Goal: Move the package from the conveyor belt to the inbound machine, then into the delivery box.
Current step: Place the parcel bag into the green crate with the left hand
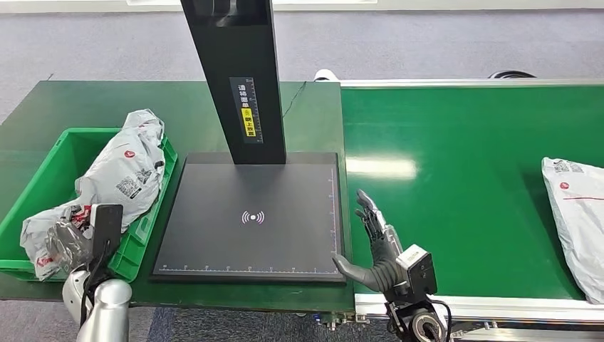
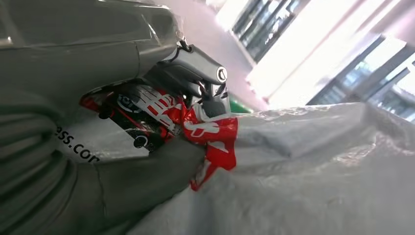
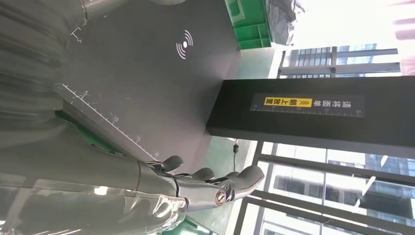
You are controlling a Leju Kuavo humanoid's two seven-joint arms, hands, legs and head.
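Note:
A grey plastic package (image 1: 128, 171) with red marks lies in the green delivery box (image 1: 64, 135) at the left, one end leaning over the box's right rim. My left hand (image 1: 68, 246) grips its crumpled near end; in the left wrist view the fingers (image 2: 195, 73) curl onto the red-printed fold of the package (image 2: 318, 176). My right hand (image 1: 376, 242) is open with fingers spread, hovering at the near right corner of the black inbound machine plate (image 1: 249, 235); the right wrist view shows this hand (image 3: 195, 186) empty. A second grey package (image 1: 578, 214) lies on the green conveyor belt (image 1: 456, 178) at the far right.
The machine's black column (image 1: 238, 78) rises from the back of the plate, which is bare around its scan symbol. The green table (image 1: 85, 107) extends behind the box. A silver rail (image 1: 498, 306) runs along the belt's near edge. Grey floor lies beyond.

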